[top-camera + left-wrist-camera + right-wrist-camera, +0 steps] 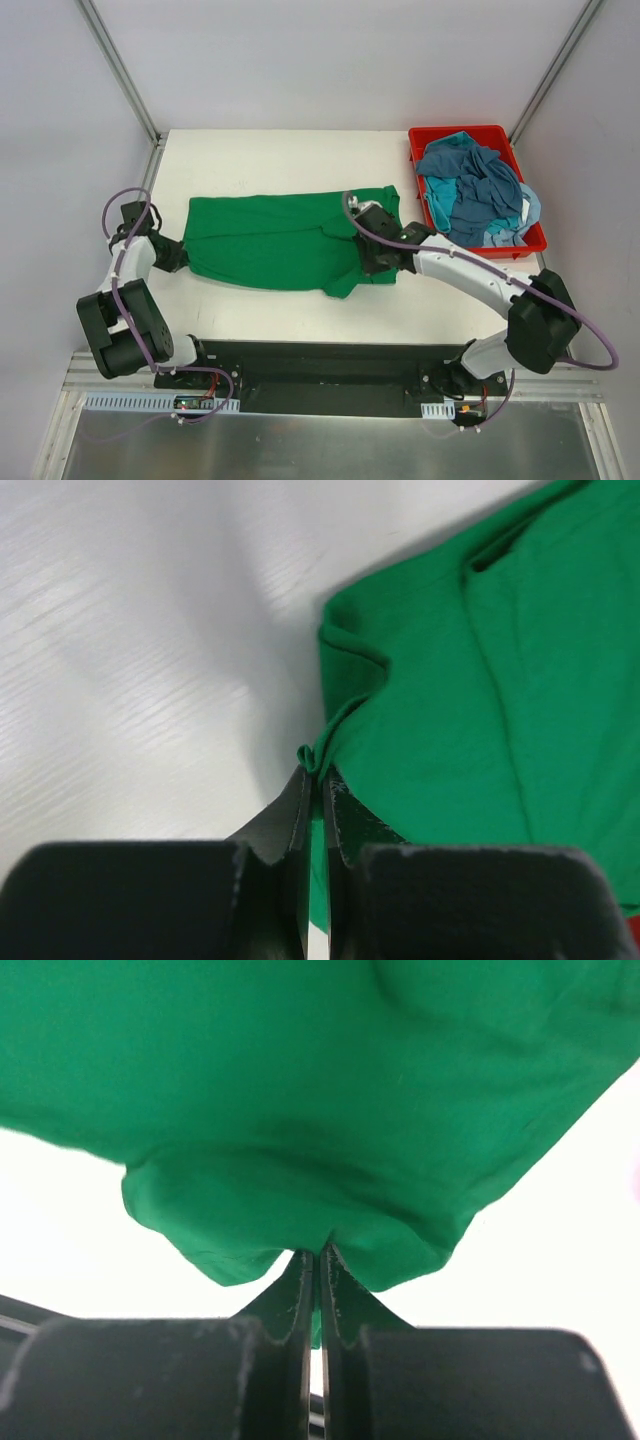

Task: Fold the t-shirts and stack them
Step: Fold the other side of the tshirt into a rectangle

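Observation:
A green t-shirt (280,240) lies spread across the middle of the white table, folded lengthwise. My left gripper (178,256) is shut on its left edge; in the left wrist view the gripper (318,772) pinches a small fold of the green cloth (450,700). My right gripper (372,262) is shut on the shirt's right end, near a sleeve; in the right wrist view the gripper (320,1253) clamps a bunched edge of the green cloth (300,1110), lifted a little off the table. Several blue t-shirts (475,190) lie heaped in a red bin.
The red bin (455,133) stands at the table's back right corner. Metal frame posts (120,70) rise at the back left and back right. The bare white table (280,155) stretches behind the green shirt.

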{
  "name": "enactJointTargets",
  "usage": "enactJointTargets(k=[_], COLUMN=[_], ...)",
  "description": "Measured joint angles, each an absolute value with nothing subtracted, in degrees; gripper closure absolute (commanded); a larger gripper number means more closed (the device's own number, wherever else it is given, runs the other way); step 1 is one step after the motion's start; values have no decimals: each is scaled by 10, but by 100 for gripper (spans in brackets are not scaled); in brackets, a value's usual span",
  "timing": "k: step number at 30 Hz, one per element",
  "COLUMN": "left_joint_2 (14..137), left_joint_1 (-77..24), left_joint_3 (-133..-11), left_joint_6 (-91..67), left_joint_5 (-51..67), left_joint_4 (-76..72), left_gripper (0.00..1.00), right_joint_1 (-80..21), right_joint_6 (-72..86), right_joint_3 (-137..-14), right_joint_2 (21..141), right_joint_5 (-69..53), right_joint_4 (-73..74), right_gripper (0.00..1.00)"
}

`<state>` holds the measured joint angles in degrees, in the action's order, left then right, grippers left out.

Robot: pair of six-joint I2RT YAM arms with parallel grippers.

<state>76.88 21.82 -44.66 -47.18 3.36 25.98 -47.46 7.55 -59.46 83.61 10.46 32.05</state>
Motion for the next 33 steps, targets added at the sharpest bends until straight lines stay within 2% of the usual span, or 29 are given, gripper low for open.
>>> enactJointTargets(k=[10,24,27,30,31,33], left_joint_2=[836,952,978,1010,1018,1033], left_joint_1=[217,217,213,213,213,213], left_joint_3=[-528,-618,-640,-663,-669,-686], left_joint_6=[-472,-473,-473,-473,-472,-474], left_joint_5=[64,85,89,89,87,78], left_joint_4=[258,259,259,266,267,283], left_gripper=[100,100,100,82,70,36], right_joint_1=[-370,-310,-302,-294,-293,-288], right_joint_6=[35,-21,-30,-38,-40,-49], right_joint_3=[-745,-894,-916,-943,-950,-976], right_joint_2=[905,1054,1076,1105,1114,1138], right_joint_5=[75,50,46,39,38,36], right_joint_4=[320,338,340,343,343,345], right_gripper=[99,100,97,93,93,91])
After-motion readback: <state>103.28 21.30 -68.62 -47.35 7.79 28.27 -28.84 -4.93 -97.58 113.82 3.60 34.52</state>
